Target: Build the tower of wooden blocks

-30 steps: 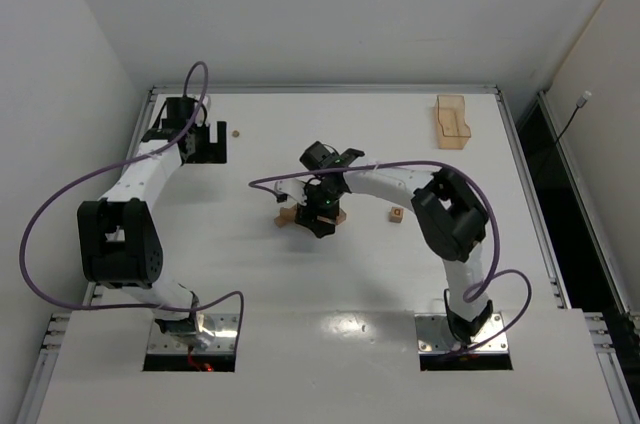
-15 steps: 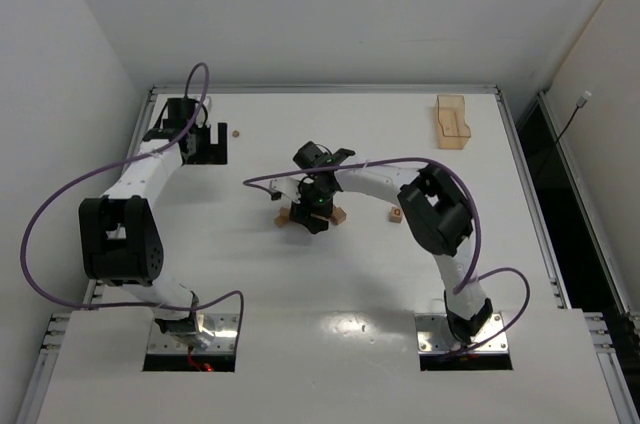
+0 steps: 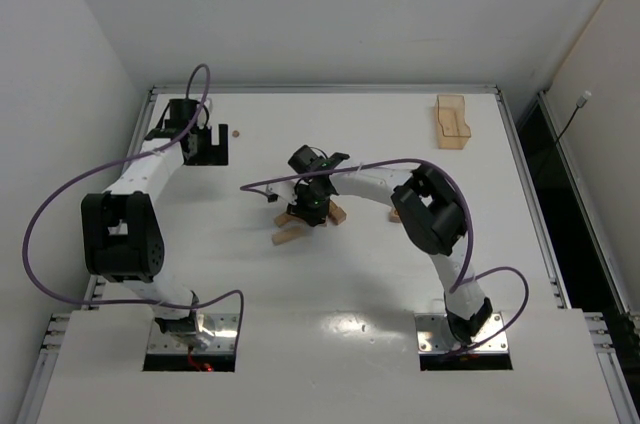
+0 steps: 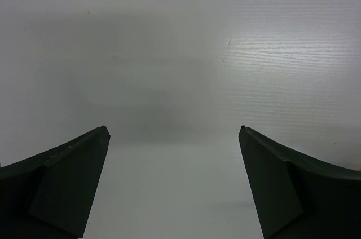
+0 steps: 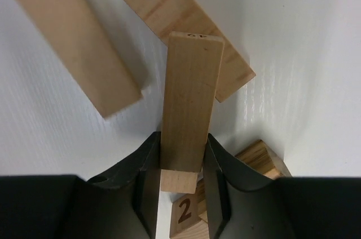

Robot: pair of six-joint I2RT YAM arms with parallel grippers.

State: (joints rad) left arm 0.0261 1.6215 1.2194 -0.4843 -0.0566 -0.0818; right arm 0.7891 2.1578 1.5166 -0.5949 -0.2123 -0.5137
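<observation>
My right gripper [image 3: 311,200] [image 5: 181,144] is shut on a light-tan wooden bar [image 5: 189,101], gripping its lower end so that the bar sticks out past the fingertips. Two more bars [image 5: 73,41] [image 5: 186,30] lie flat on the white table beyond it. A block marked "2" [image 5: 184,214] and another block [image 5: 260,158] sit under the fingers. From the top view a loose bar [image 3: 290,234] lies to the lower left of the gripper and a block [image 3: 336,212] to its right. No stack stands. My left gripper [image 3: 205,144] [image 4: 175,132] is open and empty at the far left.
A tiny round brown bead [image 3: 236,131] lies just right of the left gripper. A pale-wood tray [image 3: 452,122] stands at the back right corner. The right arm's purple cable [image 3: 300,180] loops over the block area.
My right gripper and its elbow have shifted left. The loose bar at the lower left now lies further toward the near edge. The left arm has barely moved.
</observation>
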